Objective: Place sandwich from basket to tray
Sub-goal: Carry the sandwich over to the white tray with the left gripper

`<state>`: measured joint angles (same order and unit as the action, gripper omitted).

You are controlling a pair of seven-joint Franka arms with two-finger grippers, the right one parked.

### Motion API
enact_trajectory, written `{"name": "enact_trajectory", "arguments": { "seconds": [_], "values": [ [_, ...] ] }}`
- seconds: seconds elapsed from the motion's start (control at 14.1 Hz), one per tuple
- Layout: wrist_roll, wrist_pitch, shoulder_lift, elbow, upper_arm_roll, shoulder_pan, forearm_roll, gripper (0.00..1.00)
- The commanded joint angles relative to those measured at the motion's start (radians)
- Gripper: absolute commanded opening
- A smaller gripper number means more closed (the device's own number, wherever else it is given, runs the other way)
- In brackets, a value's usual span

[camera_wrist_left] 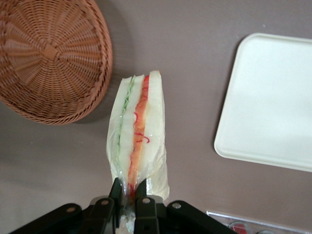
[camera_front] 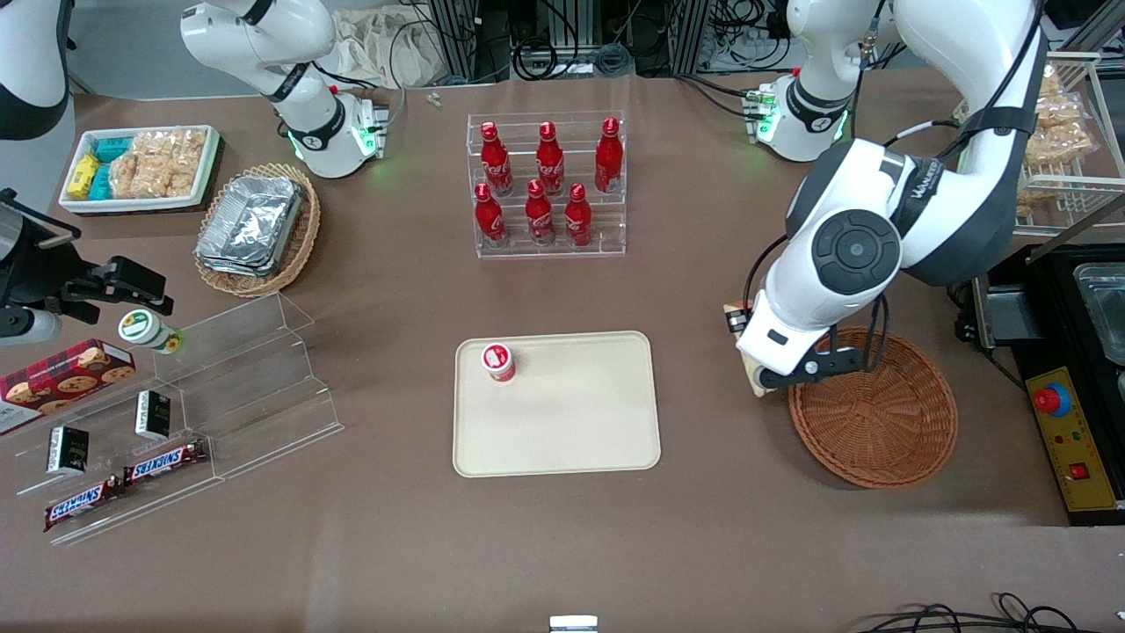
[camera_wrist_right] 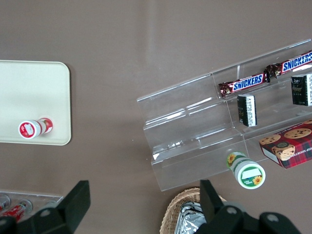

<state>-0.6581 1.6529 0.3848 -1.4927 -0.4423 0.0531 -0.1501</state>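
Jaws of my gripper [camera_wrist_left: 130, 195] are pinched on one end of the sandwich [camera_wrist_left: 138, 136], which hangs clear of the brown surface [camera_front: 395, 545] between the basket [camera_front: 879, 422] and the tray [camera_front: 562, 431], just beside the basket's rim. My wrist view shows it plainly: a long wrapped wedge, its long axis running straight away from the jaws, green and red-orange filling lines running along that axis. From the front I see only a sliver of the sandwich [camera_front: 747, 374], since the arm covers the rest. The wrist view shows nothing inside the basket [camera_wrist_left: 48, 53]. On the tray stands a small red-and-white cup [camera_front: 497, 361], near the tray corner closest to the bottle rack [camera_front: 547, 186]. The right wrist view also shows that cup [camera_wrist_right: 34, 128] on the tray [camera_wrist_right: 29, 92].
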Motion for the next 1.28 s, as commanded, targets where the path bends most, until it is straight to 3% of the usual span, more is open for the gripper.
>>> {"name": "enact_trajectory", "arguments": {
  "seconds": [0.0, 0.43, 0.57, 1.2],
  "values": [
    [0.038, 0.049, 0.04, 0.015, -0.024, -0.001, -0.014, 0.0],
    [-0.008, 0.329, 0.172, 0.014, -0.067, 0.013, -0.014, 0.0],
    [-0.024, 0.343, 0.206, 0.017, -0.064, 0.066, -0.025, 0.0],
    [-0.026, 0.469, 0.342, 0.028, -0.062, 0.123, -0.064, 0.0]
  ]
}}
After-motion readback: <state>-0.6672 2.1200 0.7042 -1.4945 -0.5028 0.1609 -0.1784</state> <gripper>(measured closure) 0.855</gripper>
